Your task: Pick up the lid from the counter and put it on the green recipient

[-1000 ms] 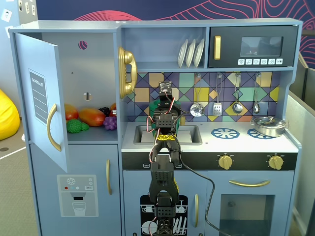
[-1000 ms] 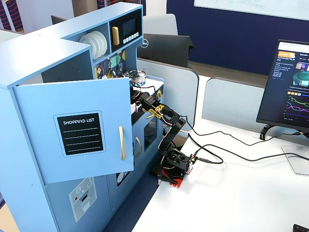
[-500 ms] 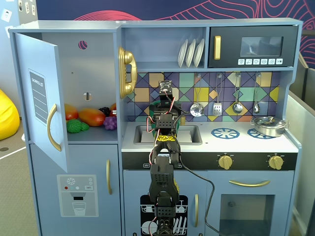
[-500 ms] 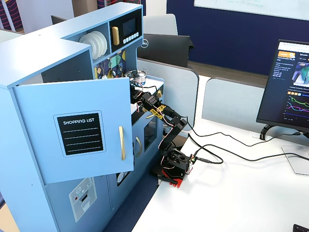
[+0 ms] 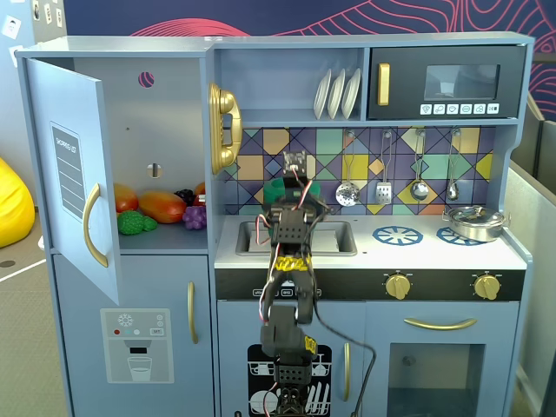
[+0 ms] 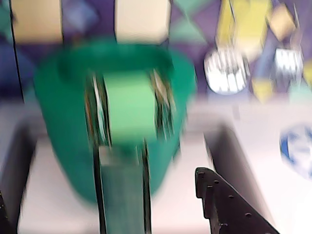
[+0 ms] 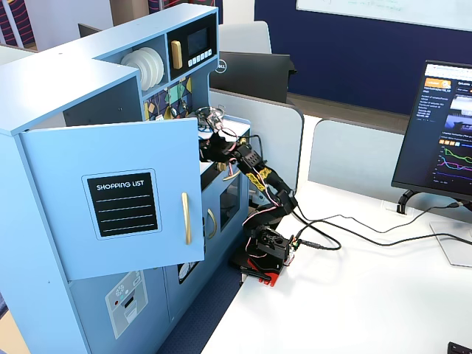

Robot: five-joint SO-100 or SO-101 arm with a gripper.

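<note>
You are working at the toy kitchen [image 5: 452, 87], with the arm reaching over the worktop [image 5: 434, 252] and the sink [image 5: 334, 236], as both fixed views are showing. The green pot [image 6: 63, 107] is hanging in the gripper above the sink. In the wrist view it is filling the upper middle of the picture, dead ahead at 12 o'clock from the tool [image 5: 294, 174], with its open mouth facing up and its ribbed strip turned toward you.

The lid is not showing itself clearly. In the wrist view a dark green strip is running from the middle of the pot's front down to 6 o'clock. It may be the lid seen edge-on, but the blur is hiding which.

One black finger [image 6: 214, 195] is entering at 5 o'clock. The tool is clenched on the green pot and carrying it.

Judging from this, the coming move is turning on height. The pot's rim is lying forward and slightly 11 o'clock of centre, and the pot you are carrying needs to be travelling above the sink's edge, flat.
</note>
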